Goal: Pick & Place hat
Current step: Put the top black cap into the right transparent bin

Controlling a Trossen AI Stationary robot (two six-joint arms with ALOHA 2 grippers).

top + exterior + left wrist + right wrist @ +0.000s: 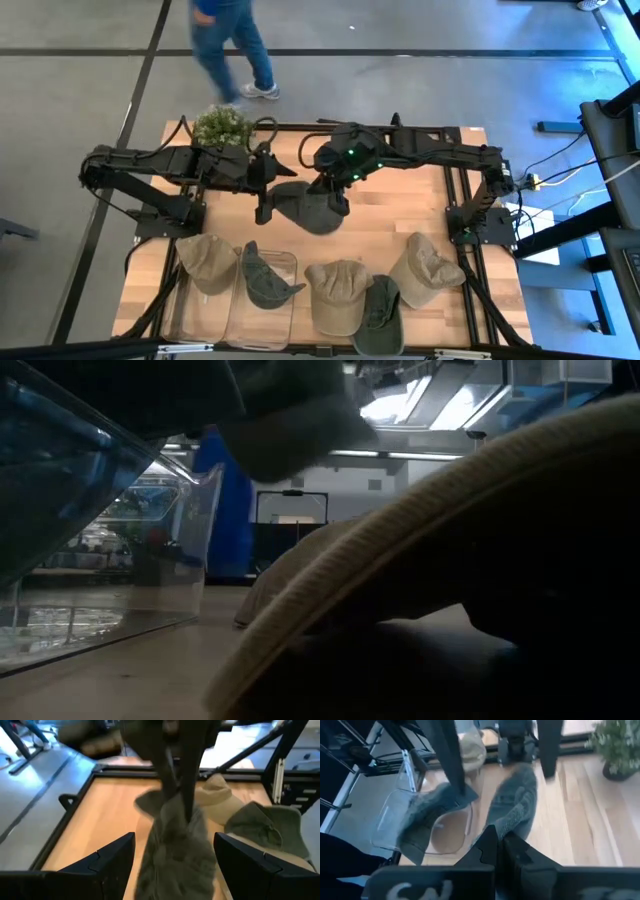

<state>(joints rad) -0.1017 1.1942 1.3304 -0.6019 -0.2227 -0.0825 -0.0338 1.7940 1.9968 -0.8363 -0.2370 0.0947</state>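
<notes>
The right gripper [499, 840] pinches the dark olive fabric cap [308, 207], apparently hanging beyond the clear plastic bin [262, 300]; the part-open left gripper [175, 855] flanks it.

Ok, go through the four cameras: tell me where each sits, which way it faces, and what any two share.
High view: overhead, looking straight down at the table; both arms meet over the dark hat.
Low view: at tabletop height, looking level; a tan cap brim fills it, no arm visible.
Left wrist view: behind the open left gripper, facing the dark hat.
Right wrist view: behind the right gripper, shut on the dark hat.
Shared: both wrist views show the dark hat.
</notes>
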